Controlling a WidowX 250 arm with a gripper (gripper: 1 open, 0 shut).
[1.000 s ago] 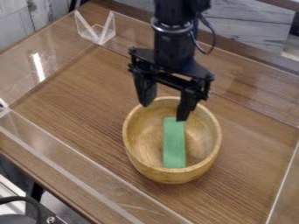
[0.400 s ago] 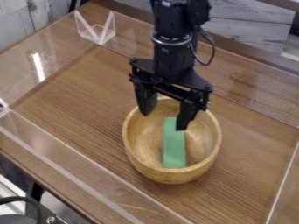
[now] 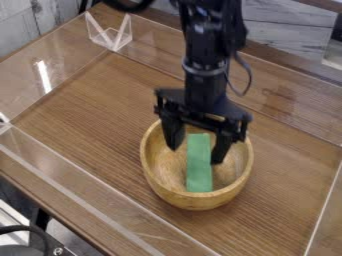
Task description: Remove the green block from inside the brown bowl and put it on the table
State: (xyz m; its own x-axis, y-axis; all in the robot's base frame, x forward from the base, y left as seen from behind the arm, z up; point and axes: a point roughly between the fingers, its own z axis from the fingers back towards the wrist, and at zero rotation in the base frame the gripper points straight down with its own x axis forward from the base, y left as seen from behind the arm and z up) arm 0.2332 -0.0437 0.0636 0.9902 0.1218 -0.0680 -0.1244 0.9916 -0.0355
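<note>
Green block (image 3: 199, 163) is seen lying inside the brown bowl (image 3: 160, 165), stretched lengthwise from the far inner wall down toward the near rim, its far end tilted up against the slope. The bowl is set on the wood-grain counter (image 3: 94, 105), which is bordered by clear acrylic walls (image 3: 60, 165).

The black arm (image 3: 207, 45) is held nearly upright above the bowl, with the wrist directed straight down. The tool (image 3: 202, 141) is lowered into the bowl's mouth, its two black fingers spread wide apart. One finger (image 3: 173, 133) is placed left of the block's far end and the other to the right of it, so that the block's upper end is straddled between them. Nothing is clamped, and a gap is visible on each side of the block. Whether the fingertips touch the bowl's inner surface cannot be told.
</note>
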